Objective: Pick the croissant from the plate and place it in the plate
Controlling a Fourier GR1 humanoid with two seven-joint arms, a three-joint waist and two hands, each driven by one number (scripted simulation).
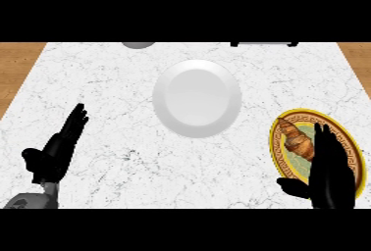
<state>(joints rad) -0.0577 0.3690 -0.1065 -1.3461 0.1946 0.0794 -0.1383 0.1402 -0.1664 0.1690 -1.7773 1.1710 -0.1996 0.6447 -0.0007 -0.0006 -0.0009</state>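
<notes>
A brown croissant (297, 139) lies on a yellow-rimmed patterned plate (283, 119) at the right of the marble counter. A plain white plate (196, 98) sits in the middle, farther back. My right hand (331, 169) is open with straight fingers over the near right part of the patterned plate, just right of the croissant and hiding part of the plate. My left hand (58, 152) is open at the lower left, fingers pointing away, holding nothing.
A grey rounded object (138, 44) shows at the counter's far edge, and a dark-framed object (264, 43) at the far right. Wooden floor borders the counter (109, 88) on both sides.
</notes>
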